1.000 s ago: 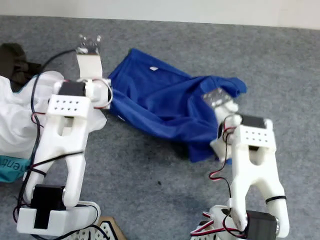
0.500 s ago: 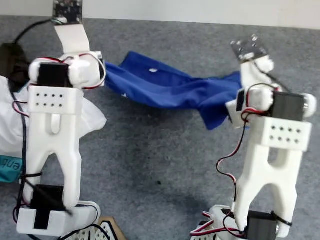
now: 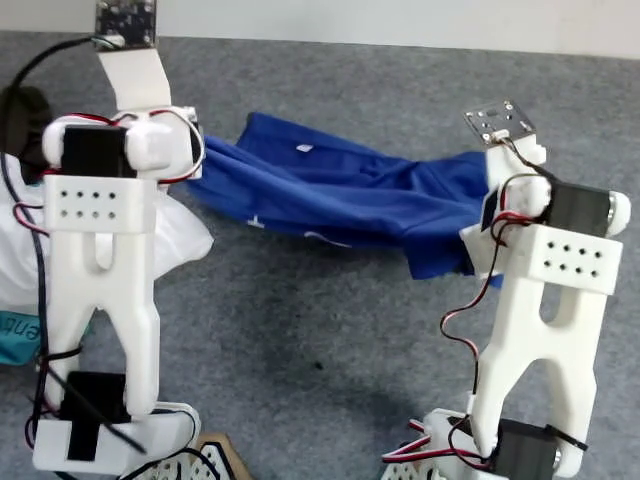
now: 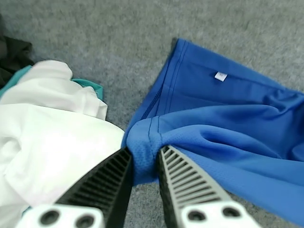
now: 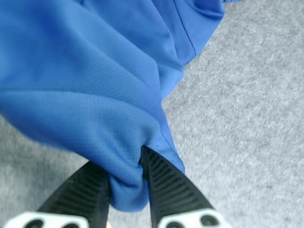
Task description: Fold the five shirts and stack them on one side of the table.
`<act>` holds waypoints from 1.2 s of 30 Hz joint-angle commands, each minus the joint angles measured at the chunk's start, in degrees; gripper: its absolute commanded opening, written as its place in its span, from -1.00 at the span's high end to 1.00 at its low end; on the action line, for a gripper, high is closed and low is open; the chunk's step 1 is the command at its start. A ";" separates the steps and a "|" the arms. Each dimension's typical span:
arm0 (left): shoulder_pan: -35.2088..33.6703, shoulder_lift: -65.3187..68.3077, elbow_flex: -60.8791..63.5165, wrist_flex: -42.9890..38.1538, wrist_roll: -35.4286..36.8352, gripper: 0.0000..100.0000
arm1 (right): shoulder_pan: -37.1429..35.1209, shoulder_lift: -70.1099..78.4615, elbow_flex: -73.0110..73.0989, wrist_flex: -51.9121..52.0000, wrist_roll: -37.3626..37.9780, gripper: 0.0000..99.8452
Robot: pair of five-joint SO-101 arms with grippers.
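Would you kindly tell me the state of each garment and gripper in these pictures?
blue shirt, unfolded, stretched between both grippers
left gripper, shut on blue shirt's edge
right gripper, shut on bunched blue shirt
white shirt, crumpled, unfolded
teal garment, crumpled, partly under white shirt
dark garment, crumpled

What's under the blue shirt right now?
Grey table shows around the blue shirt, held at its ends by the left gripper and right gripper. The white shirt lies beside it. Its middle hides anything beneath.
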 commanded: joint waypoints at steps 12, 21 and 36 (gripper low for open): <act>-1.45 -2.42 -9.98 1.49 0.44 0.86 | 2.07 -0.48 -15.08 1.19 2.02 0.98; -1.45 -2.51 -17.98 1.93 0.53 0.86 | 2.68 -1.98 -23.43 -1.98 -1.58 0.98; -3.12 -2.51 -41.63 6.42 0.62 0.87 | 5.76 -12.18 -44.09 -5.76 -1.49 0.99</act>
